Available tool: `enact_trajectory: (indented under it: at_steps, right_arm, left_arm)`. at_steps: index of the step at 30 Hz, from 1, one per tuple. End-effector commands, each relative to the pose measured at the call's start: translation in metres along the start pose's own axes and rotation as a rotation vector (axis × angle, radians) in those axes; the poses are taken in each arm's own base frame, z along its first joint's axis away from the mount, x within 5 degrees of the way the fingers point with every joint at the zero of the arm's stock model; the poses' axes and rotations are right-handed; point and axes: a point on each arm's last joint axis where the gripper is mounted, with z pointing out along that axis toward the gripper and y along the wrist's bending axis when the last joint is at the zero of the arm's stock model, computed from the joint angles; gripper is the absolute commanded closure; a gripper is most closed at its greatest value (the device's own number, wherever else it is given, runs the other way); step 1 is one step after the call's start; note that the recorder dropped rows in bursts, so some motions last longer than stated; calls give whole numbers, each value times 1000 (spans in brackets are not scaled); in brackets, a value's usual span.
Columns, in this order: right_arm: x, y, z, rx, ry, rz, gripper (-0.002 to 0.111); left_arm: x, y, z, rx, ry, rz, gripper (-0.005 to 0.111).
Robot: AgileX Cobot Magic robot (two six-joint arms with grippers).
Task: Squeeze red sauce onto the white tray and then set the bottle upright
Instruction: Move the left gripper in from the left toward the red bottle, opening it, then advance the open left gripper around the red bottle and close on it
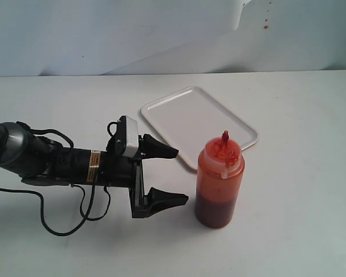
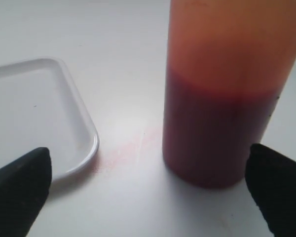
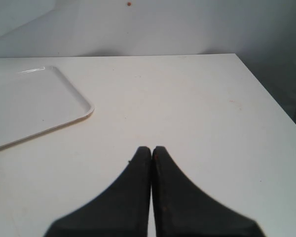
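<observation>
Bottle (image 1: 219,182) stands upright on the surface (image 1: 300,173), long axis vertical, just off the tray's (image 1: 190,118) near corner, not on it. Sauce (image 1: 215,210) fills the lower part. No drops visible on the tray.

Left claw (image 1: 181,176) is spread wide and empty, lying low and level with its mouth aimed at the bottle. The bottle is straight ahead, near the fingertips but not touching. Left arm is the nearer one and should take the grasp.

Right claw (image 3: 152,150) is pressed closed on nothing, out of the exterior view.

Clearance: the far finger runs close beside the tray rim. Bare surface beyond the bottle, away from the arm.
</observation>
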Motion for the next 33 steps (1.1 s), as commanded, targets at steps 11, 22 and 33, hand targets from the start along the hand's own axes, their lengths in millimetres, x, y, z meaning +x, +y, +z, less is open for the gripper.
enact_trajectory:
  at_steps: [11, 22, 33]
  right_arm:
    - [1, 0, 0, 5, -4, 3, 108]
    - [1, 0, 0, 5, -4, 3, 108]
    - [1, 0, 0, 5, -4, 3, 108]
  left_arm:
    - [-9, 3, 1, -32, -81, -22, 2]
    - [-5, -4, 1, 49, -42, 18, 2]
    - [-4, -6, 1, 72, -31, 31, 2]
